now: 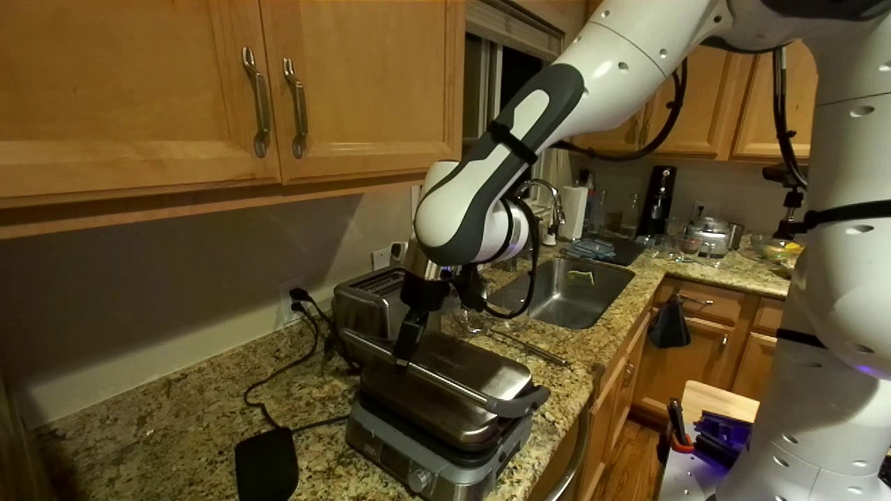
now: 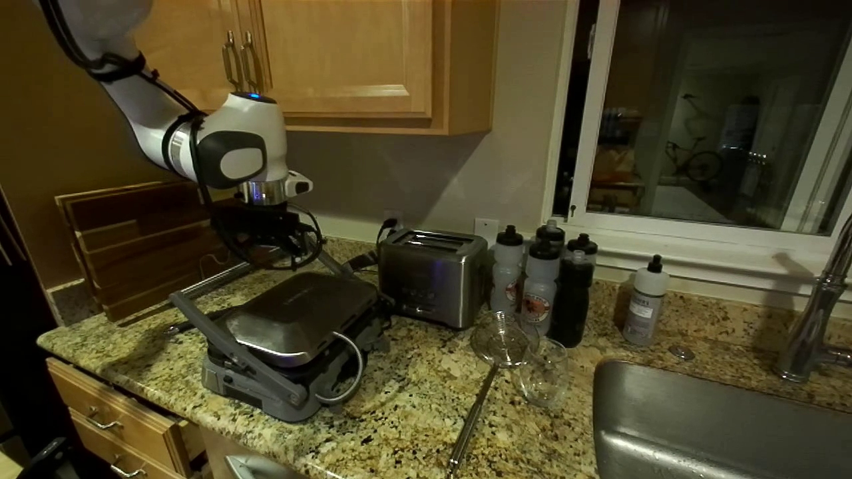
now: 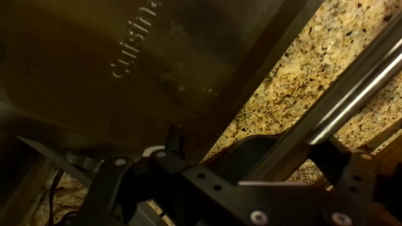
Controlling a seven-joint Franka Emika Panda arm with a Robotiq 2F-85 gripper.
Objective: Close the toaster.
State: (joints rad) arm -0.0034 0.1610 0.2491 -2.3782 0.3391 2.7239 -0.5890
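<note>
The toaster, a silver-grey clamshell contact grill, stands on the counter in both exterior views. Its lid lies down over the base, with a dark band between them. The lid's brand lettering shows in the wrist view. The bar handle stands out from the lid on its side arms. My gripper points down at the bar. Its fingers are spread, with the bar between them; contact cannot be told. In an exterior view the fingertips are hidden.
A steel slot toaster stands close beside the grill. Bottles, a strainer and a glass stand toward the sink. A black flat object with a cord lies near the grill. Upper cabinets hang above.
</note>
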